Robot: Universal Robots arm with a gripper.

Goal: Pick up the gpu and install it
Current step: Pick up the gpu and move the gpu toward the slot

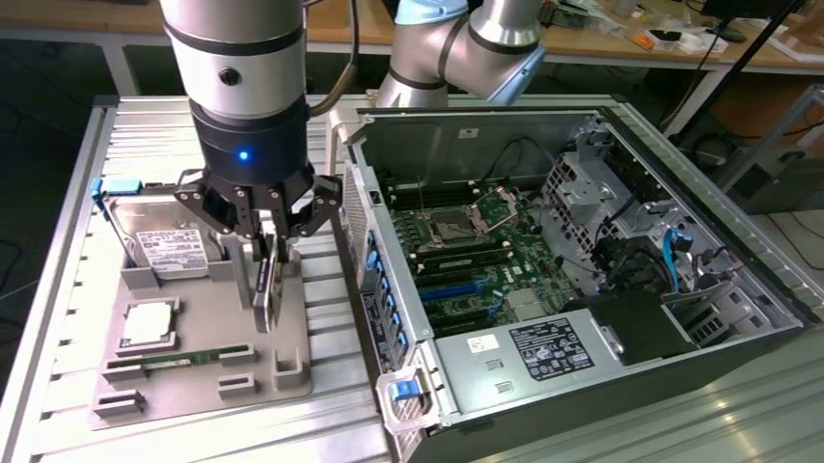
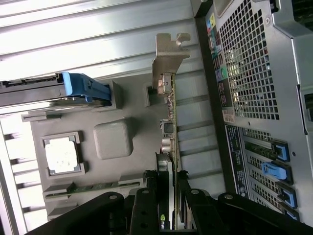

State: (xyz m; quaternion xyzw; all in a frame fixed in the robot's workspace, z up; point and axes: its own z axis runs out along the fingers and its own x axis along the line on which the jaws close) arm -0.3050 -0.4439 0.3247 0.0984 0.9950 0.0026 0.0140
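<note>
1. Grey tray (image 1: 168,386), near the hard drive (image 1: 168,246): the graphics card (image 1: 264,289) is held on edge above the tray, and your gripper (image 1: 264,231) is partly closed, pinching its upper edge.
2. Lift straight up and keep the card upright.
3. Its long axis runs alongside the computer case (image 1: 489,114), with the silver bracket (image 2: 168,51) at the hard drive's end.

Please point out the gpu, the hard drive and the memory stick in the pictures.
gpu (image 1: 265,294): exterior view, lower part of the upright card.
hard drive (image 1: 168,246): exterior view, on its white label.
memory stick (image 1: 180,359): exterior view, middle of the green strip.
</note>
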